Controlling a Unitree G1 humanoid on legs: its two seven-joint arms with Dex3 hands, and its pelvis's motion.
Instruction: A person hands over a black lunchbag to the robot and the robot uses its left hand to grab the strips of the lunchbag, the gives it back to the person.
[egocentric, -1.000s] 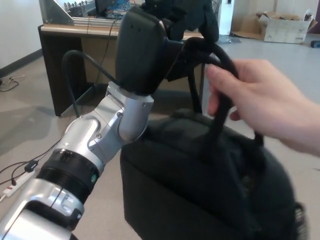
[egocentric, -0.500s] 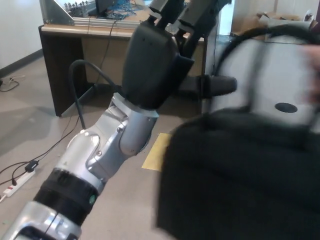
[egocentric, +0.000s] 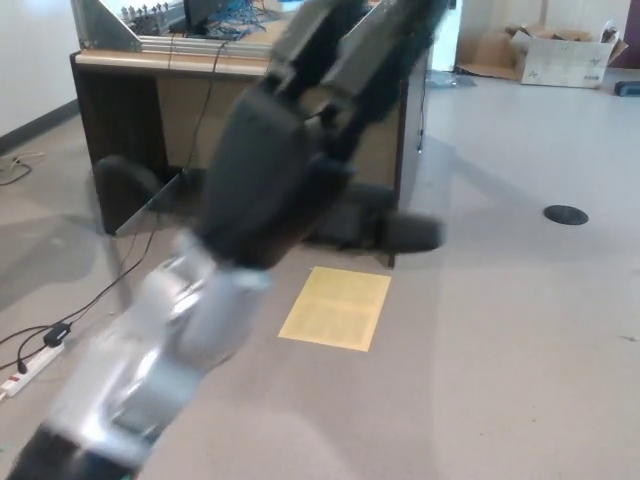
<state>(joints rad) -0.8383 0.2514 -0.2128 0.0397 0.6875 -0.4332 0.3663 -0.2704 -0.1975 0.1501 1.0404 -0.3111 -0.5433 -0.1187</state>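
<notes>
Head view: left hand (egocentric: 290, 150) blurred, empty.

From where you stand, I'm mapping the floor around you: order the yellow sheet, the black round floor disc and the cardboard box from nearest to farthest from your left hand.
Head view, left hand blurred:
1. yellow sheet, on the floor just below the hand.
2. black round floor disc, off to the right.
3. cardboard box, far right at the back.

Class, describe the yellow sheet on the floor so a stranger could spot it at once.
Start at the dark wooden desk at the back. On the grey floor just before it lies the yellow sheet, flat and rectangular. It is the only bright yellow thing there.
</notes>
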